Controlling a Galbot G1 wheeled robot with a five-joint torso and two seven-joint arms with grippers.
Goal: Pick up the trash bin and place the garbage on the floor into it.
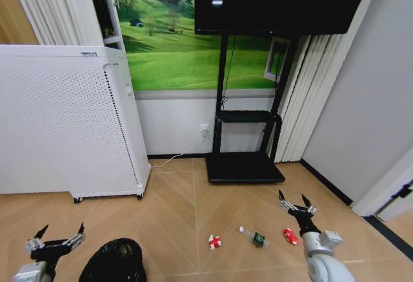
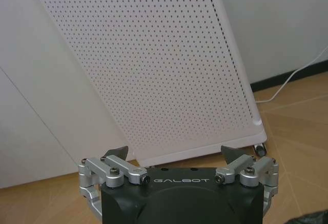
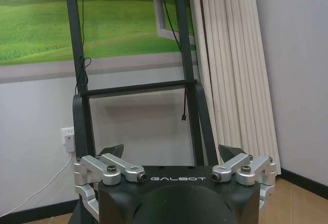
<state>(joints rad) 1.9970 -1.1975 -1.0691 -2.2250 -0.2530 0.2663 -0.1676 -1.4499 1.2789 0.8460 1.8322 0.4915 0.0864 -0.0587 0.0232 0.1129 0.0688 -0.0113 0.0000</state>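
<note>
1. Trash bin (image 1: 113, 261) stands on the wooden floor (image 1: 181, 211) at the lower left of the head view, its base cut off by the frame edge; a dark sliver of it shows at the corner of the left wrist view.
2. Left pincer (image 1: 55, 238) hangs just left of the bin, not touching it, fingers spread, nothing between them. Its arm is mostly out of frame.
3. Right pincer (image 1: 296, 203) hovers above the floor at right, fingers apart, empty.
4. Garbage in a row on the floor: crumpled red-and-white wrapper (image 1: 215, 241), clear bottle with green label (image 1: 255, 237) lying on its side, flattened red piece (image 1: 291, 235) just beside the right arm.
5. White perforated cabinet (image 1: 71, 127) on casters stands behind the bin.
6. Black TV stand (image 1: 245, 166) against the wall; screen cut off at top.
</note>
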